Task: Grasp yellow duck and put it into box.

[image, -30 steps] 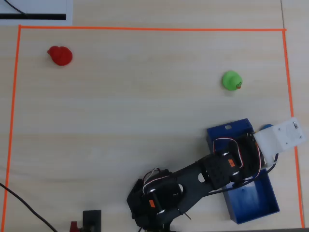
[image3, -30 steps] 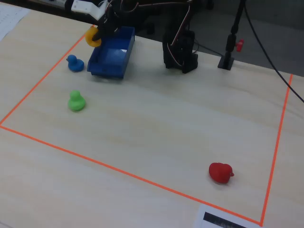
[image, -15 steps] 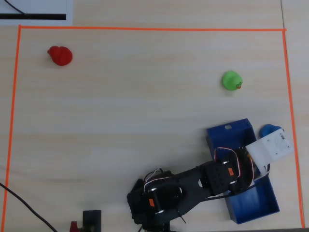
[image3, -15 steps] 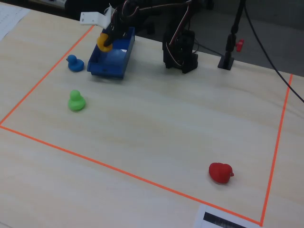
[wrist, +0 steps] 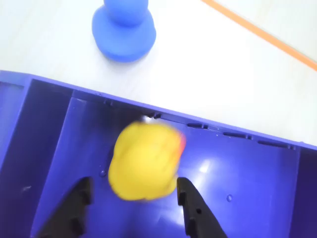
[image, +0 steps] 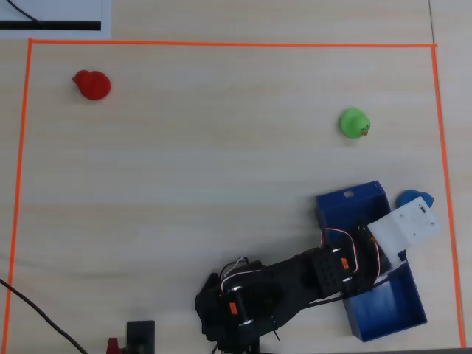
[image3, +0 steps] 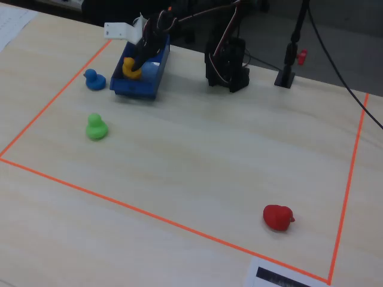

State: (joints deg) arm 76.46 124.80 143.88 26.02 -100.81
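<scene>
The yellow duck [wrist: 143, 161] is blurred and lies inside the dark-blue box [wrist: 44, 144], just ahead of my jaws. It also shows in the fixed view [image3: 131, 68], within the box [image3: 136, 88]. My gripper [wrist: 132, 182] is open over the box; the left finger [wrist: 77, 203] stands clear of the duck and the right finger [wrist: 190, 208] is close beside it. In the overhead view the white wrist mount [image: 404, 227] covers the gripper and the duck above the box [image: 352, 200].
A small blue duck [image: 415, 199] sits just outside the box, also in the wrist view [wrist: 124, 29]. A green duck [image: 354, 123] and a red duck [image: 91, 85] stand farther off. Orange tape [image: 221, 44] borders the table area.
</scene>
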